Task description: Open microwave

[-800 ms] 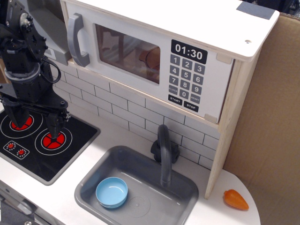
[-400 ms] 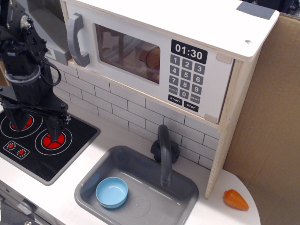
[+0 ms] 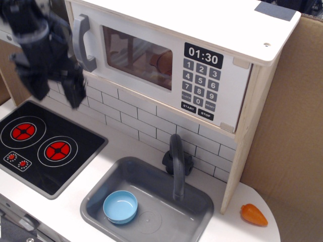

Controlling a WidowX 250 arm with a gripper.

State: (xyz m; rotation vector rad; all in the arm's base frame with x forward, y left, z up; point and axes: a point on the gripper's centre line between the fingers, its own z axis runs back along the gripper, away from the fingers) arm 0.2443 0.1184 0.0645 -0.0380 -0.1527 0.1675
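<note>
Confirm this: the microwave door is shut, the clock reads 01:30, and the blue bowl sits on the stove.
Not quite. The blue bowl lies in the grey sink, not on the stove, as observation.image shows. The rest holds: the microwave door is shut and its clock reads 01:30.

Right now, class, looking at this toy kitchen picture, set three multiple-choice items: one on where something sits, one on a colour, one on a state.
1. Where is the blue bowl?
A. in the sink
B. on the stove
C. inside the microwave

2. What colour is the microwave's handle?
A. red
B. grey
C. black

3. How is the microwave door?
A. wide open
B. removed
C. shut

Answers:
1. A, the bowl rests on the grey basin floor, left of the tap.
2. B, the curved bar at the door's left edge is grey.
3. C, the white door lies flat against the box, while the gripper hangs blurred, left of and below the handle, above the stove.
</note>
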